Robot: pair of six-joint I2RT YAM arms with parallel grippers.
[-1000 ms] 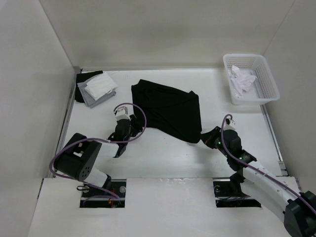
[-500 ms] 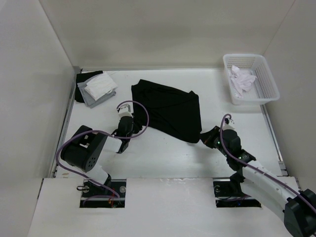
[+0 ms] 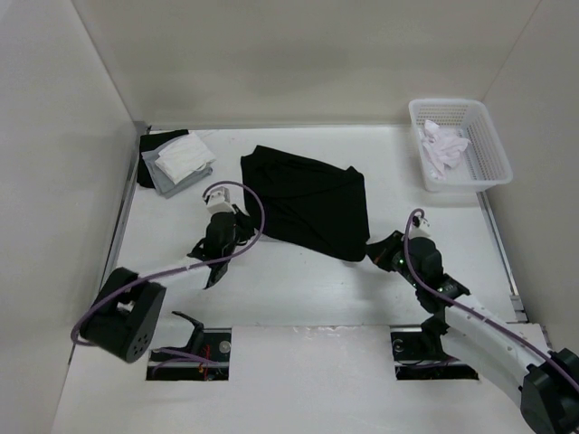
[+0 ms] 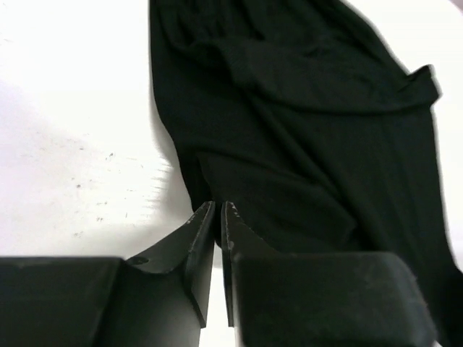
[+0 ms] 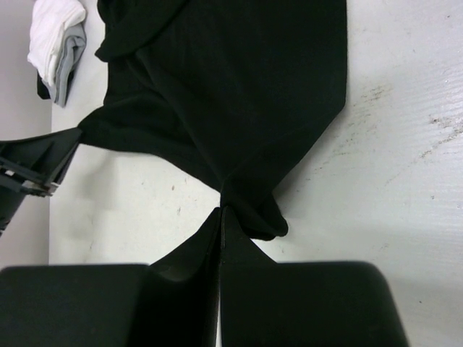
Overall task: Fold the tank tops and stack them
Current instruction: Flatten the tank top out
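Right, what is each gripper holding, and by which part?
Only the right gripper pinches the black top, by its near right corner; the left gripper is still closing at its near left corner.

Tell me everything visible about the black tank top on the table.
The black tank top is plain, thin, soft-looking cloth, lying mostly flat with wrinkles in the middle of the white table. No straps can be made out. The right gripper is shut on its bunched near right corner. The left gripper, almost shut, sits at its near left edge; whether it grips is unclear.
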